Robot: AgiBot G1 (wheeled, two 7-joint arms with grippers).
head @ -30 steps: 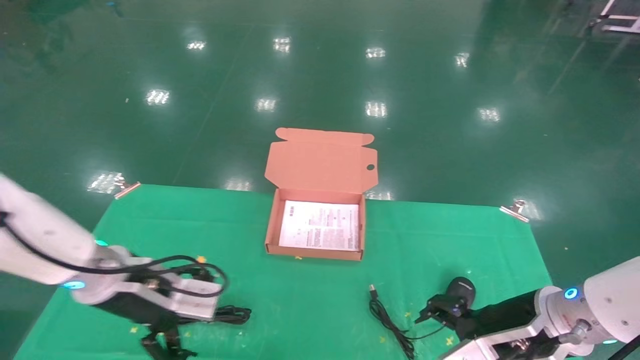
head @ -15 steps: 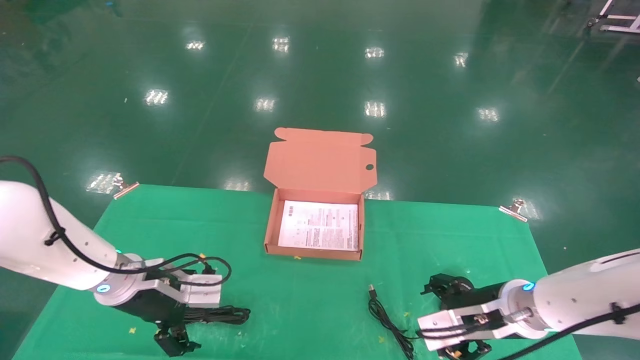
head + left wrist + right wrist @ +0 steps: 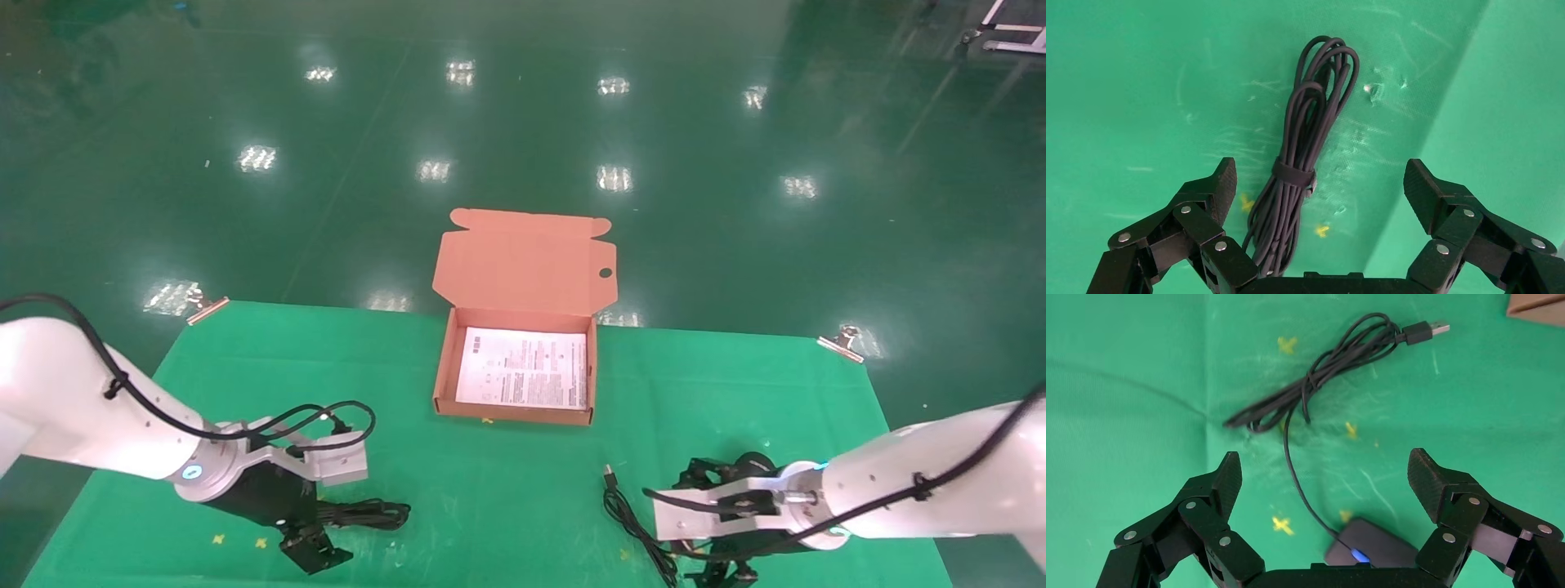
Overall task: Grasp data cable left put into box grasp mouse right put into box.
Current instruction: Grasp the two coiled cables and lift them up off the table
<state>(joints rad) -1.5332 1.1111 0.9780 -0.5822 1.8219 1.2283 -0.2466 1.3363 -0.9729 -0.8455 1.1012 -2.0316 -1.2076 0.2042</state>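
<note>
My landmark is the open salmon-orange box [image 3: 515,369] at the far middle of the green-covered counter [image 3: 507,490], lid tipped back, a white printed sheet [image 3: 523,367] lying on its floor. Nearer to me than the box and off to its left, my left hand [image 3: 1318,184] hovers low with its fingers spread wide apart. The data cable [image 3: 1300,159] lies flat on the counter as a narrow strapped coil, running between those fingers, closer to one than the other. Nearer than the box and off to its right, my right hand [image 3: 1324,478] is likewise spread wide, holding nothing. The mouse [image 3: 1370,544] lies on the counter right under its palm, blue light showing, its cord [image 3: 1321,373] trailing toward the box and ending in a USB plug [image 3: 1425,329].
</note>
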